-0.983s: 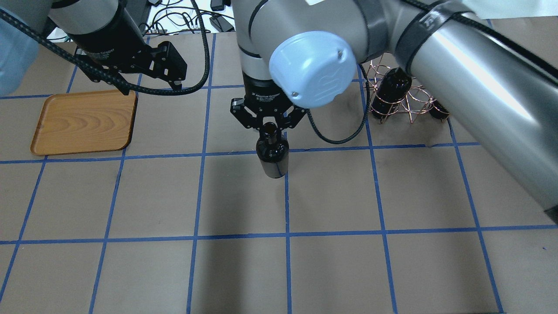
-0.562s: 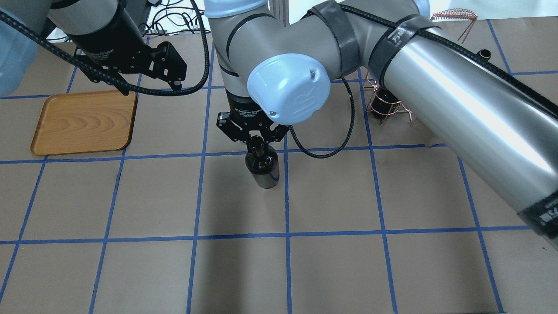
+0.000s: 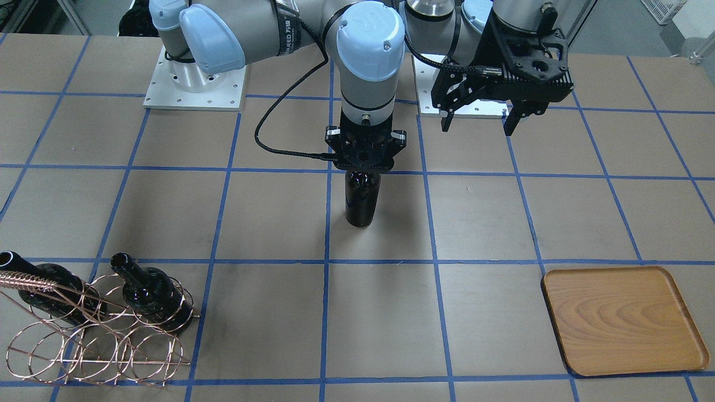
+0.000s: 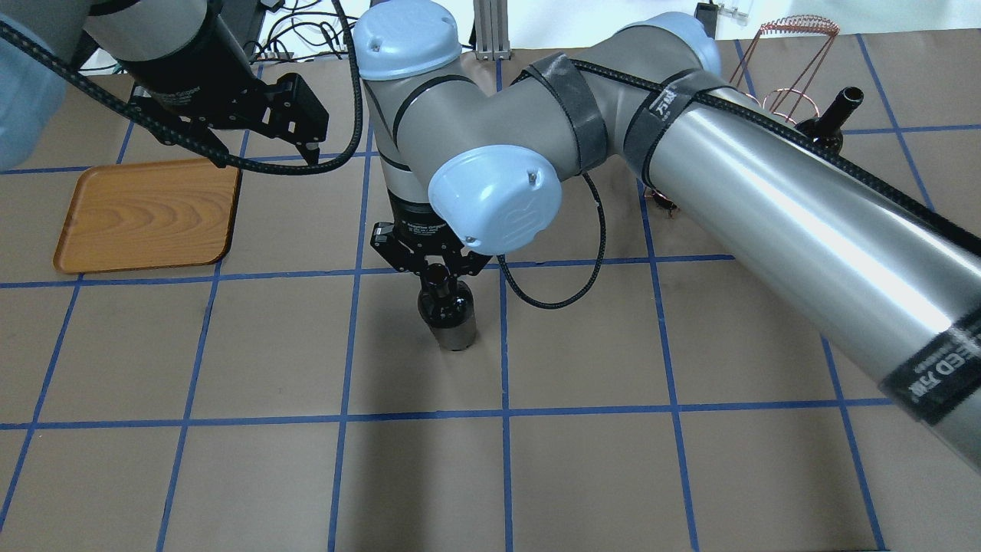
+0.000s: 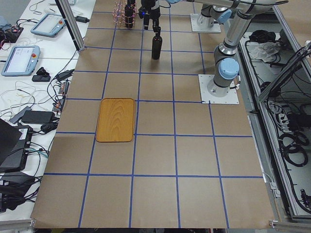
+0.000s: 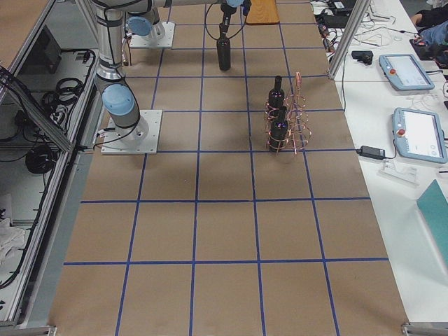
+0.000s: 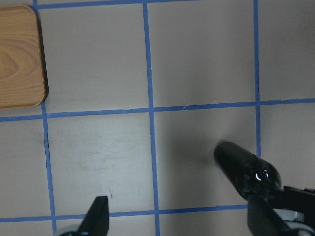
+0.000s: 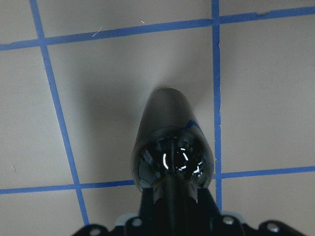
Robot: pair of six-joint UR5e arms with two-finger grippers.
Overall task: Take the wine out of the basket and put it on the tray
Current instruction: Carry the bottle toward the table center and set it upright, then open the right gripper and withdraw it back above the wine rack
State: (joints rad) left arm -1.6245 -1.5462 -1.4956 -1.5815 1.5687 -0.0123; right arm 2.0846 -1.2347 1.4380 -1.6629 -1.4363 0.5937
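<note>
My right gripper (image 4: 431,270) is shut on the neck of a near-black wine bottle (image 4: 449,316) and holds it upright over the middle of the table; it also shows in the front view (image 3: 361,198). I cannot tell whether its base touches the table. The wooden tray (image 4: 146,215) lies empty at the far left. My left gripper (image 3: 477,127) is open and empty, raised beside the tray's right edge. The copper wire basket (image 3: 95,340) stands at the far right and holds two more bottles (image 3: 148,293). My right arm hides most of it in the overhead view.
Blue tape lines grid the brown table. In the left wrist view the held bottle (image 7: 243,169) stands to the right, the tray's corner (image 7: 19,54) is at top left. Cables and tablets lie on side benches along the table's long side.
My right gripper has carried the bottle leftward, toward the tray's side, and a little lower. The left gripper has not moved.
</note>
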